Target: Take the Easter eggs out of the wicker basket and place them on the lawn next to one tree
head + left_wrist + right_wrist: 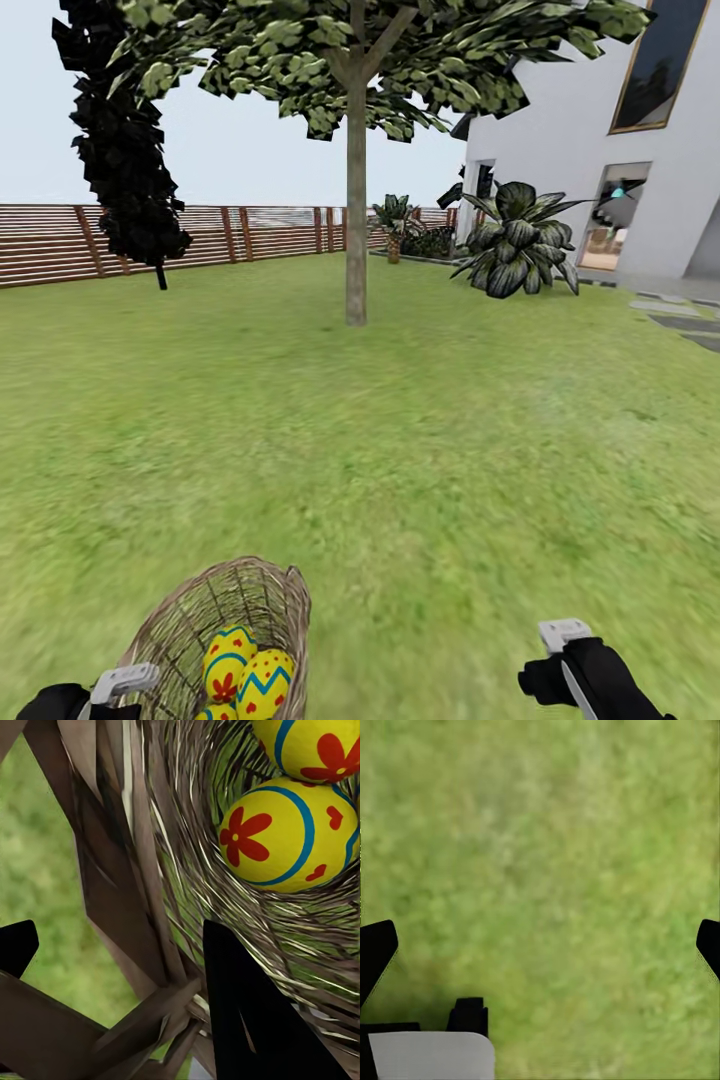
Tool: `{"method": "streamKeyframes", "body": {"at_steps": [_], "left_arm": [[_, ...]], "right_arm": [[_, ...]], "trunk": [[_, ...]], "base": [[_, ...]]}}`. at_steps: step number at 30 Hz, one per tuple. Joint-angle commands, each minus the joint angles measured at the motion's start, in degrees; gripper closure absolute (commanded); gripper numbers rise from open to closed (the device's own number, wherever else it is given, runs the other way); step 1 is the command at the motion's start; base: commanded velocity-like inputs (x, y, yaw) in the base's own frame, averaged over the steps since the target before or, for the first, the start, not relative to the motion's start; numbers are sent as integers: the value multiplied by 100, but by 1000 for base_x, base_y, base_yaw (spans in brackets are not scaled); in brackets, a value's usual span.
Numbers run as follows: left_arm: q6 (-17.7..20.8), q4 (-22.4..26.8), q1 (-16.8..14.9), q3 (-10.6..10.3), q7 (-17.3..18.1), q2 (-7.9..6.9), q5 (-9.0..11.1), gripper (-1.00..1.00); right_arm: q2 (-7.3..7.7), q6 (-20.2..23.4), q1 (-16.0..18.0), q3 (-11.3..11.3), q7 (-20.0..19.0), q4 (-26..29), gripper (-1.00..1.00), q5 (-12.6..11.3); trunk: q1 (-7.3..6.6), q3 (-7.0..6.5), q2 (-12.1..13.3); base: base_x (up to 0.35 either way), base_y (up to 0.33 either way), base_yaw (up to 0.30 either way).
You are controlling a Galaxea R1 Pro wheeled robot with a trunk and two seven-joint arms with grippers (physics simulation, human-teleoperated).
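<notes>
Eggs (245, 675) remain in the wicker basket (240, 600) at seven o'clock in the head view, so no egg has been delivered yet. The left gripper (112, 967) has its jaws clamped on the basket's woven rim; the right gripper (540, 945) hangs wide open and empty over the lawn (420, 450). The grey-trunked tree (356, 220) stands well apart at twelve o'clock; all placing is left, I judge.

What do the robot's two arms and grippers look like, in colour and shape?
Both arms are black with rounded ends. Each carries a pale grey, block-shaped part near the left gripper and the right gripper. The fingers are black, flat and tapered. No cables or markings are visible.
</notes>
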State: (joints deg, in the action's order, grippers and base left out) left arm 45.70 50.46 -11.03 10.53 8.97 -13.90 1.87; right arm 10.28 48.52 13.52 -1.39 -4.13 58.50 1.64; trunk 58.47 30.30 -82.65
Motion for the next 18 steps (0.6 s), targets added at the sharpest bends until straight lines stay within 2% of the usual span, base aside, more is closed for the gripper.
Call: {"method": "streamKeyframes", "body": {"at_steps": [1,18], "left_arm": [[35,8,-4,11,26,1,50,100],[27,8,-4,2,26,10,59,100]], "right_arm": [[2,26,3,-10,-26,3,-100,21],[9,26,5,-2,-26,3,-100,23]], "trunk": [[3,6,-3],[3,6,-3]], "base": [[339,0,0],[339,0,0]]}}
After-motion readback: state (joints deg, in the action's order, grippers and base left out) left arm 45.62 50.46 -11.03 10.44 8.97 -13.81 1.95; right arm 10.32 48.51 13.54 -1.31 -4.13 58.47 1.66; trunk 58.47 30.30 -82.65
